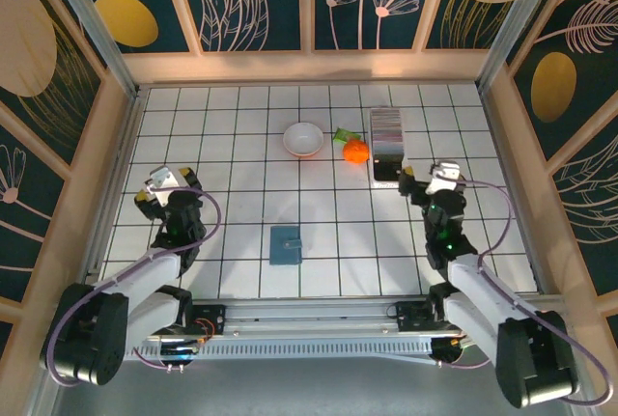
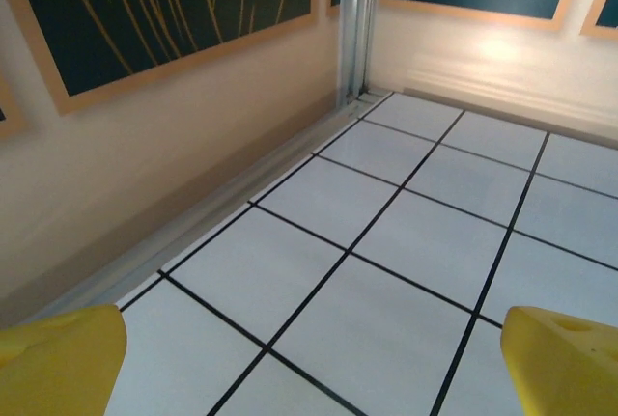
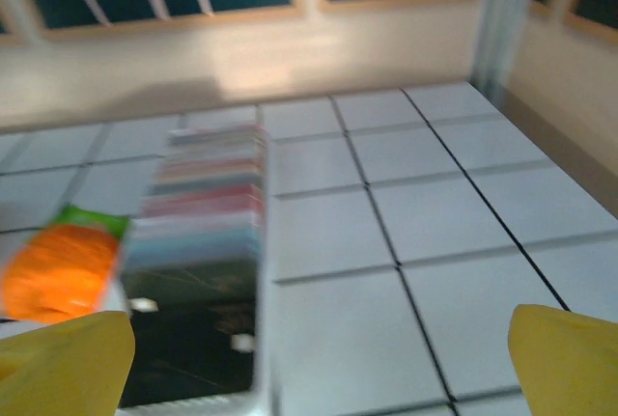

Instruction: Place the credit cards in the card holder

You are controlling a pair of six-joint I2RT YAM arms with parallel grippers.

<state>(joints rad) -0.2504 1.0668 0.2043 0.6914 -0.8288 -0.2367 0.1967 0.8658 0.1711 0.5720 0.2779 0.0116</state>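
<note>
Entry — right pincer (image 1: 413, 184) released, empty; left pincer (image 1: 162, 187) likewise. Ahead-left of right pincer — credit cards (image 1: 387, 128): I'd square up, pinch one card.

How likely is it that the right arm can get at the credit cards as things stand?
Probably yes: the right fingers stand open just beside the tray holding the credit cards, nothing between them; the orange lies on the tray's other side.
</note>
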